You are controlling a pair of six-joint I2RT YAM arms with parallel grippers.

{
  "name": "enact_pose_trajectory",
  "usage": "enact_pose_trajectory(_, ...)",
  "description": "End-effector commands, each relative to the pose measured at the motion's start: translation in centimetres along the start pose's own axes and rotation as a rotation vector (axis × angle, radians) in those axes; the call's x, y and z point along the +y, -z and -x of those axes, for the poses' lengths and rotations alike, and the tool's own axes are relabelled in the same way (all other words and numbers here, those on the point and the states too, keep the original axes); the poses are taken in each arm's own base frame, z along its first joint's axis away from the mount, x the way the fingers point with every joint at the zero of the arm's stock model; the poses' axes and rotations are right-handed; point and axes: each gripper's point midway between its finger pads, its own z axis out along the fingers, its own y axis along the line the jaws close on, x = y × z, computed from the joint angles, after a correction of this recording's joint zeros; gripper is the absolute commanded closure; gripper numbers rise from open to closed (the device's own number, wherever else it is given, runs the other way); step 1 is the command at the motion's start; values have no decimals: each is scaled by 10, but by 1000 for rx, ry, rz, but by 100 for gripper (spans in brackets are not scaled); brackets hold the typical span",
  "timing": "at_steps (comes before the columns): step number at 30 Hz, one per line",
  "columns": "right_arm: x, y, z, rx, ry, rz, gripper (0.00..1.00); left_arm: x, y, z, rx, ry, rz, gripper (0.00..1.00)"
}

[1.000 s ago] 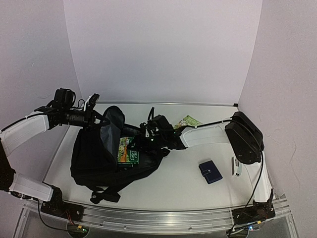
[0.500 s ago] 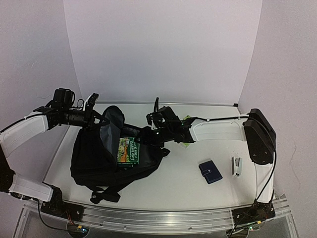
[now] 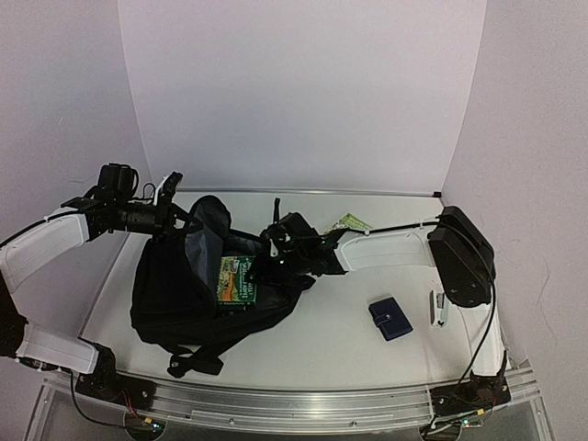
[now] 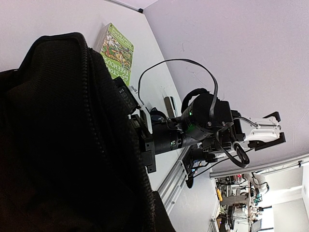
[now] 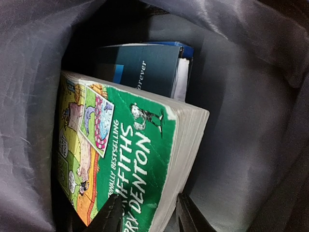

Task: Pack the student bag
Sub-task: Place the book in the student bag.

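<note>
With my right hand part open at the green book inside the student bag, its corner could snag the lining and jam.

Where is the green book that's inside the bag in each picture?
Top external: the book sticks out of the bag, left of centre.
Left wrist: not in it; the other green book lies on the table past the bag.
Right wrist: book at lower left, in front of a blue book.
Shared landmark: the bag, in all three.
</note>
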Motion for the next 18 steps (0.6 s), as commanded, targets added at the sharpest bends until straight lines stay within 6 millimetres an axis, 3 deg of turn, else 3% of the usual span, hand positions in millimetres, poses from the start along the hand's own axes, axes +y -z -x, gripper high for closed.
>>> enact_pose_trajectory(1, 25, -9, -1, 15, 44, 61, 64, -18, 7, 7, -26, -73, -37, 100)
enact_pose_trajectory(10, 54, -41, -12, 56, 75, 174, 67, -17, 5, 7, -22, -66, -47, 100)
enact_pose_trajectory(15, 77, -40, -7, 31, 87, 263, 66, -14, 3, 6, -18, -56, -48, 100)
enact_pose_trajectory(18, 79, -38, -4, 19, 88, 268, 66, -12, 2, 6, -19, -54, -47, 100)
